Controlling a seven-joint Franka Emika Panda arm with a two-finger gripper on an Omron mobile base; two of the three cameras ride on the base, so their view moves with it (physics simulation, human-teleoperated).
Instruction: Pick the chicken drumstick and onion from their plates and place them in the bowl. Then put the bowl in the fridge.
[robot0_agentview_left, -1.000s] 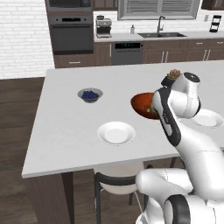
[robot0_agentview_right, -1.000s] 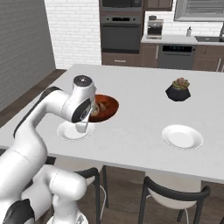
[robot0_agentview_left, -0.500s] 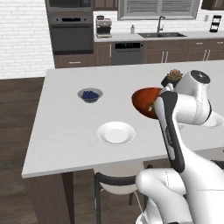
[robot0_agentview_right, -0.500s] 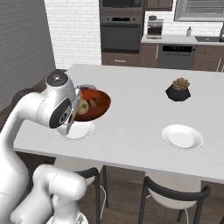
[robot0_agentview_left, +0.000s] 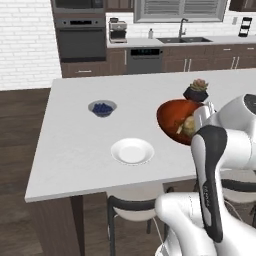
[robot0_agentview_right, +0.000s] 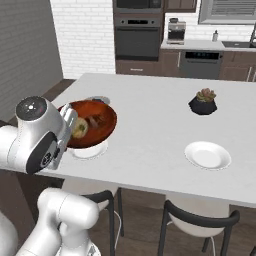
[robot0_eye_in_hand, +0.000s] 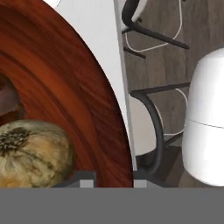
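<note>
Lifting clear of the counter, the wide glossy reddish-brown wooden bowl (robot0_agentview_right: 89, 123) is now riding above the white island top, where a second ago it was lower and further in over the surface. The two-finger gripper (robot0_eye_in_hand: 113, 183) is clamped on the bowl's near rim, jaws pinched together on the wood. Inside the bowl, the small round yellowish-brown onion (robot0_eye_in_hand: 33, 153) is lying just beside the grip, and the reddish-brown chicken drumstick (robot0_eye_in_hand: 9, 99) is resting next to it, deeper in. Both foods being in, I judge the loading done and the carry to the fridge beginning; the arm is swinging the bowl toward the island's near edge.

Below the bowl, one plain round white plate (robot0_agentview_right: 89, 149) is sitting bare near that edge; the other white plate (robot0_agentview_right: 207, 155) is lying well apart along the counter. Further back, the small grey bowl of blueberries (robot0_agentview_left: 102, 108) and the black succulent pot (robot0_agentview_right: 203, 102) are standing undisturbed. A rim grip could let the bowl tip, so the contents may slide.
</note>
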